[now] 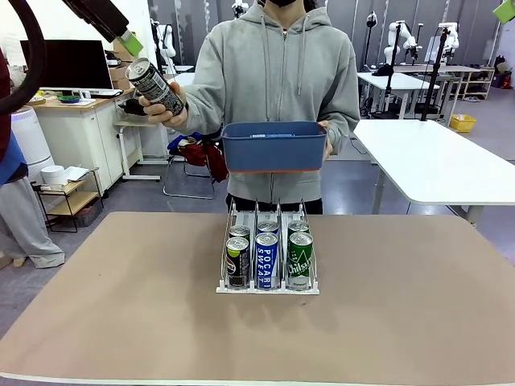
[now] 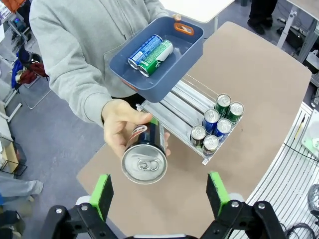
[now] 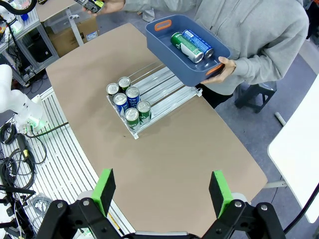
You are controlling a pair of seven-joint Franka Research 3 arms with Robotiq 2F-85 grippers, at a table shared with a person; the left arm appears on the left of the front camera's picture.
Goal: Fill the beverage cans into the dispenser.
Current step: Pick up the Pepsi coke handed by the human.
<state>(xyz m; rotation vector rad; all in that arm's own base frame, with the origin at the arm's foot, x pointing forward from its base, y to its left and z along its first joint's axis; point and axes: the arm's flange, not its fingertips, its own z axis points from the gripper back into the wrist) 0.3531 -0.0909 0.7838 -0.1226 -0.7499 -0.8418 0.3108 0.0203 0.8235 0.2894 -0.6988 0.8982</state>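
Note:
A person's hand holds a dark grey-black beverage can [image 1: 153, 84] up at the upper left, just below my left gripper [image 1: 122, 36]. Seen from the left wrist, this can [image 2: 144, 160] points its silver top at my open left gripper [image 2: 159, 195], a little short of the fingers. The white wire dispenser [image 1: 268, 283] stands mid-table with dark, blue and green cans [image 1: 266, 256] at its front. My right gripper [image 3: 162, 193] hangs open high above the table, far from the dispenser [image 3: 164, 88].
The person's other hand holds a blue plastic bin [image 1: 273, 146] above the dispenser's far end; a blue can and a green can [image 2: 155, 56] lie in it. Bare brown table surrounds the rack. White tables and other equipment stand behind the person.

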